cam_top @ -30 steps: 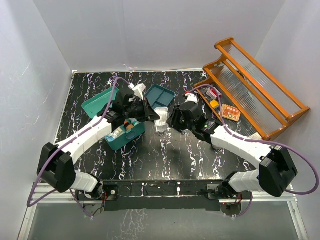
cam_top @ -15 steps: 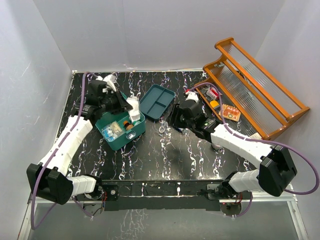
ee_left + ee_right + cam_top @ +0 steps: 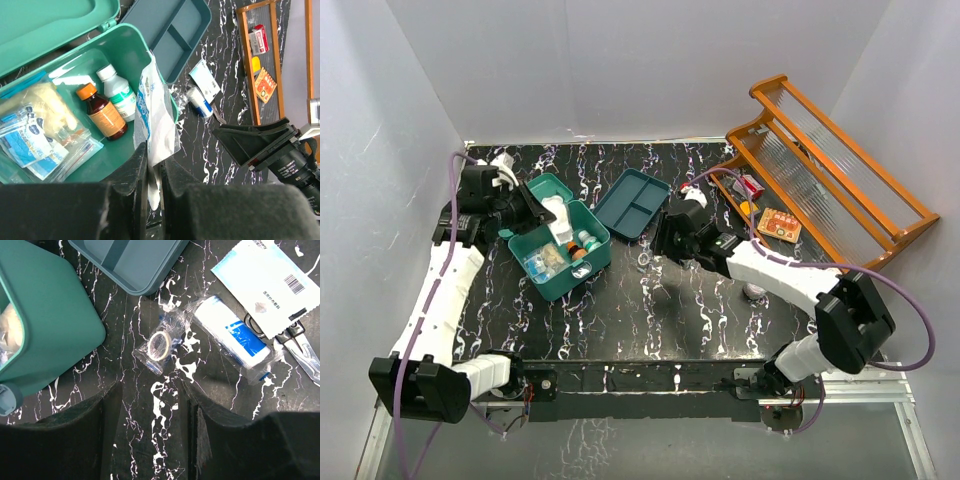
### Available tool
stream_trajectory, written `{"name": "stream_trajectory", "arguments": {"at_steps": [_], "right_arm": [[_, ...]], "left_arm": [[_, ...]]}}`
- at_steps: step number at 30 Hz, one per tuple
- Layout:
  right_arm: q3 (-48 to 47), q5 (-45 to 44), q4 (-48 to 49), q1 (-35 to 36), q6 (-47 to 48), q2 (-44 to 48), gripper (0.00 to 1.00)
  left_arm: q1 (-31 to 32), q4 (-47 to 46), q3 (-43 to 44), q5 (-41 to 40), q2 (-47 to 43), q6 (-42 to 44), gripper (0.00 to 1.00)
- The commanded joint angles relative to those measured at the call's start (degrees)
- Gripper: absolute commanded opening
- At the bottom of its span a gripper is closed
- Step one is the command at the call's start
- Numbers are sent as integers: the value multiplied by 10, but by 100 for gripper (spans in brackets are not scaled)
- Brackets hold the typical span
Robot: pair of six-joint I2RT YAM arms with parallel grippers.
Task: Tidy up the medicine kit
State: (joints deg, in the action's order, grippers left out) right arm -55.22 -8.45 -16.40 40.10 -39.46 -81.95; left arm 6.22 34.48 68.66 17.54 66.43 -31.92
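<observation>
Top view. The medicine kit [image 3: 572,279] sits left of centre on the table with its lid open. The left gripper [image 3: 545,210] is over the kit's back edge, and a white packet [image 3: 558,216] stands up in it. The right gripper [image 3: 658,240] hangs to the kit's right, apart from it and just in front of one divided tray [image 3: 633,203]. There is one orange rack [image 3: 840,175] at far right.

Left wrist. The kit [image 3: 127,47] lies directly below and ahead of the left gripper [image 3: 152,175]. Its fingers [image 3: 139,167] are closed down to a narrow gap, pinching the white packet [image 3: 152,112], which leans over the kit's rim. Inside we count two bottles, one brown bottle [image 3: 104,115] with an orange cap and one white bottle [image 3: 117,91], beside a heap of sachets [image 3: 30,132].

Right wrist. Only the kit's corner [image 3: 50,325] shows, up and left of the right gripper [image 3: 152,390]. The gripper's fingers [image 3: 102,415] are part open, holding and touching nothing. On the table beyond we count one bagged tape ring [image 3: 159,346], one bandage pack [image 3: 232,337], one flat barcoded pack [image 3: 270,280] and one pair of scissors [image 3: 300,347].
</observation>
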Motion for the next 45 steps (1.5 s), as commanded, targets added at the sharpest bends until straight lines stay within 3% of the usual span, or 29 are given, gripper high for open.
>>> {"name": "stream_trajectory", "arguments": {"at_steps": [1,7,12,18,23,32,45], "right_arm": [[-39,10,14,-7,11,-23,46],[-60,34,14,-11,13,-66,44],[-65,44,20,-11,13,-84,44],[-58,46,25,-11,12,-82,43],[-54,44,25,-12,13,-79,43],[-52,45,28,-12,15,-77,43],[-43,47,35,-12,13,-77,43]], "left_arm": [[-19,-1,-36,30,0,-16,0],[-44,3,-59,45,32,-17,0],[-56,-7,-90,7,47,9,0],[-60,-17,-108,11,63,-3,1],[-61,-3,-121,-50,60,-3,1],[-65,-14,-141,-50,73,-2,4],[-65,91,-71,-158,52,35,34]]}}
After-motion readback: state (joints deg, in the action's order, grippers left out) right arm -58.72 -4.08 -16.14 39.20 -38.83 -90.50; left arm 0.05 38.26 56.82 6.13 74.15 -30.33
